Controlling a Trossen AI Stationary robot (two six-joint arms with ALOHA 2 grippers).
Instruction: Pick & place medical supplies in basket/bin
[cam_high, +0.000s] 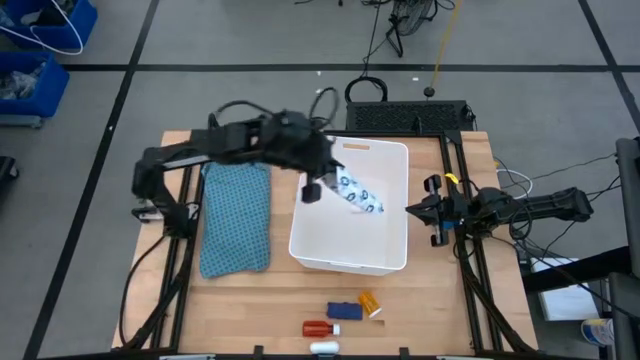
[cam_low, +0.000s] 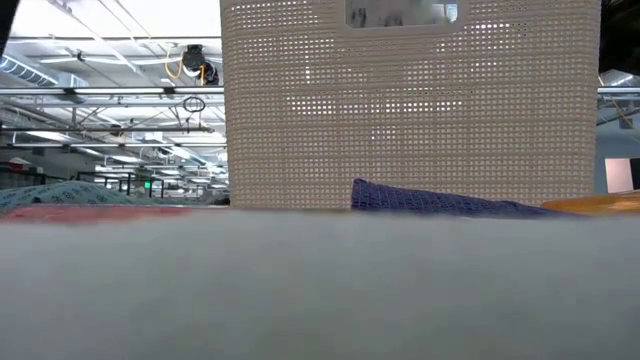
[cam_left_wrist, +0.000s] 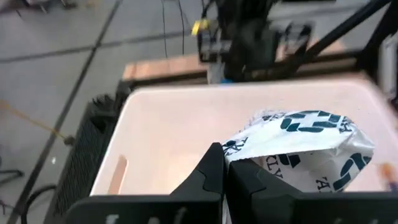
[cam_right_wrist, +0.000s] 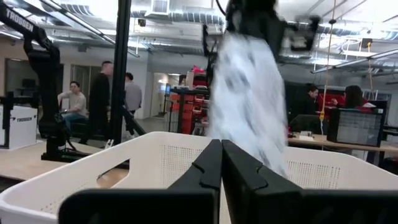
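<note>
White tub (cam_high: 350, 262) on a light wooden bench (cam_high: 420, 310). White packet (cam_high: 358, 192) with dark blue print. Teal patterned cloth (cam_high: 236, 215). Orange pill bottle (cam_high: 369, 301), red bottle (cam_high: 317, 327), blue piece (cam_high: 343, 310).

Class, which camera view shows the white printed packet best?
The left wrist view: the packet is right of centre, print sharp, pinched by the left gripper. The high view shows it small above the tub; the right wrist view blurred; the low view not at all.

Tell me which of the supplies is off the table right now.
The white printed packet: the left pincer holds it above the bin. The orange bottle, blue piece, red bottle and white tube lie on the table.
</note>
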